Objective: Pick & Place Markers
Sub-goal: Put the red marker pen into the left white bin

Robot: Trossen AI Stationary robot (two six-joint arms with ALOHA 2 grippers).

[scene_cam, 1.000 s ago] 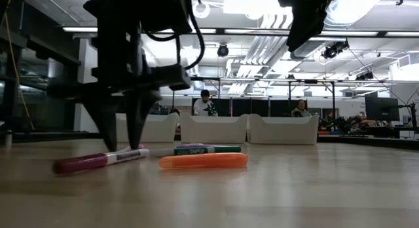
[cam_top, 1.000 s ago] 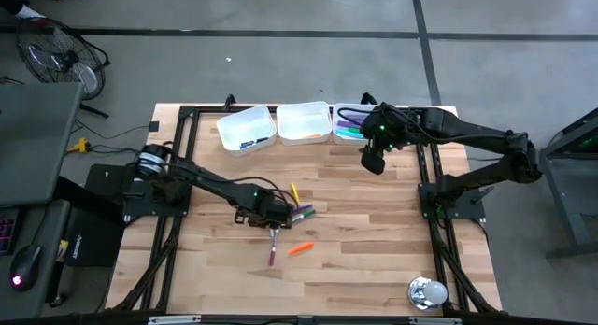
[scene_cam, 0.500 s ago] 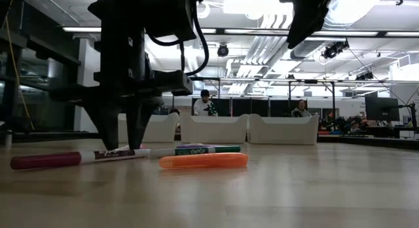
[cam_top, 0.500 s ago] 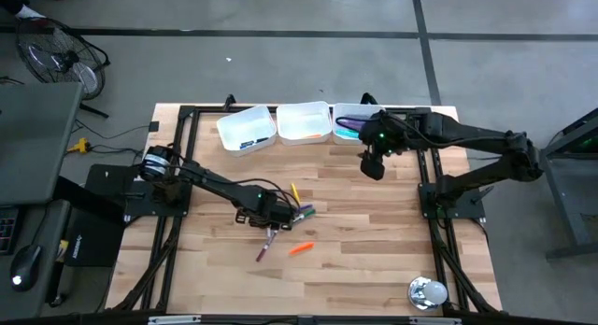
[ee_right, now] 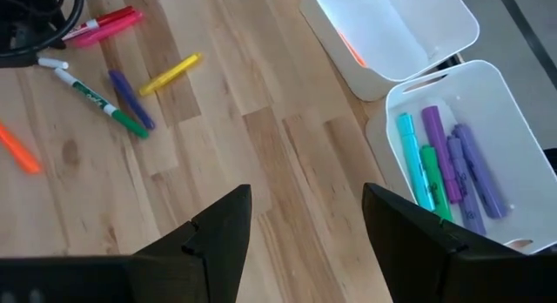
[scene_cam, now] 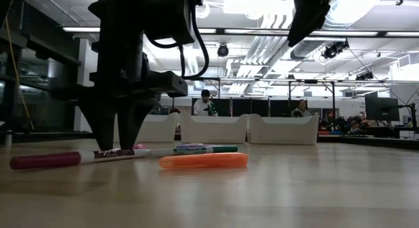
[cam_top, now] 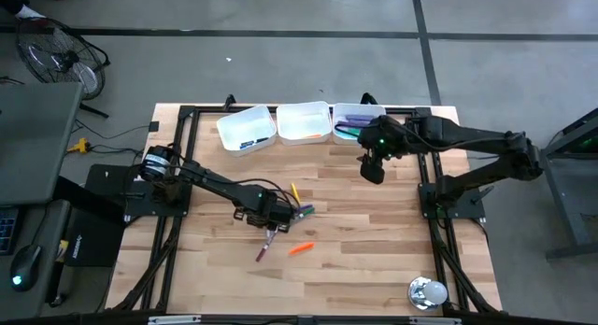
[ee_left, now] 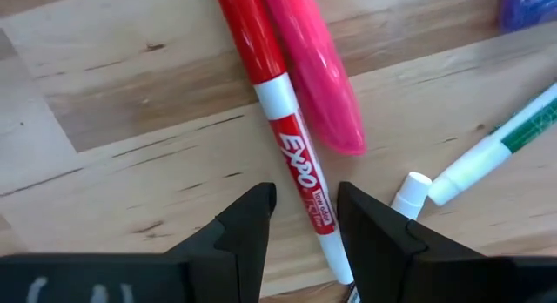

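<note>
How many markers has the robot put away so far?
Some are done: purple, green and teal markers lie in the right-hand white plastic tray. The left end effector straddles the red-capped white marker, not lifted yet. Pink, green-capped, yellow and orange markers remain on the table.

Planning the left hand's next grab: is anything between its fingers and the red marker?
Nothing visible. The left hand is open with the red marker lying bare between its fingers. A pink marker lies alongside it, touching, and could get caught in the grip.
</note>
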